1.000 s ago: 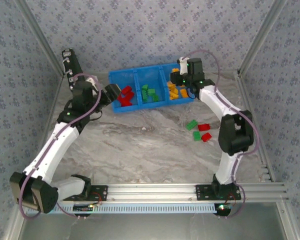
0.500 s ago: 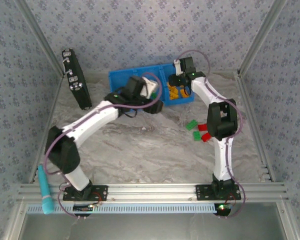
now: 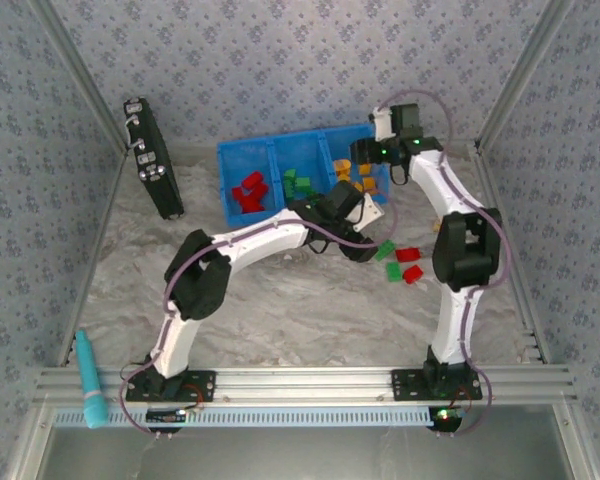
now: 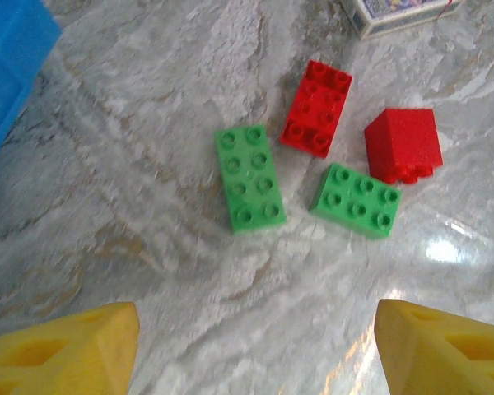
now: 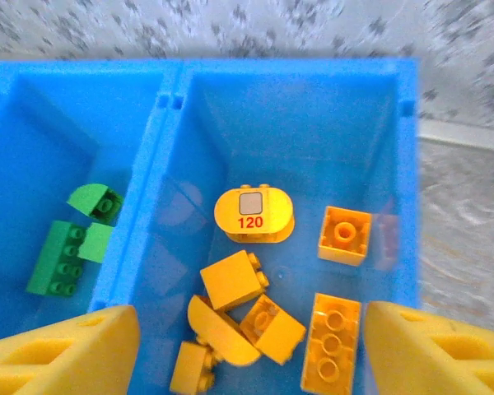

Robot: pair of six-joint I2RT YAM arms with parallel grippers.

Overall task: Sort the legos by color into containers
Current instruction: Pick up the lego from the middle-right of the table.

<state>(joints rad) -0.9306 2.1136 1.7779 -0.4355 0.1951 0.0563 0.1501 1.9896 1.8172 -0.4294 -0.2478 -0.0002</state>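
Top external: a blue tray (image 3: pixel 275 160) of three containers is noted at the far side of the tabletop (image 3: pixel 280 300), with red legos (image 3: pixel 248 192) in the left compartment, green in the middle and orange-yellow in the right. The left end effector (image 3: pixel 365 245) is reached out beside four loose bricks (image 3: pixel 400 262). The right end effector (image 3: pixel 365 165) is held above the right compartment. Left wrist: two green and two red bricks are resolved close together, three with studs up. The yellow fingers (image 4: pixel 66 350) are spread wide, nothing gripped. Right wrist: orange-yellow pieces (image 5: pixel 259 317) are seen heaped, one marked 120. The fingers are wide apart and empty.
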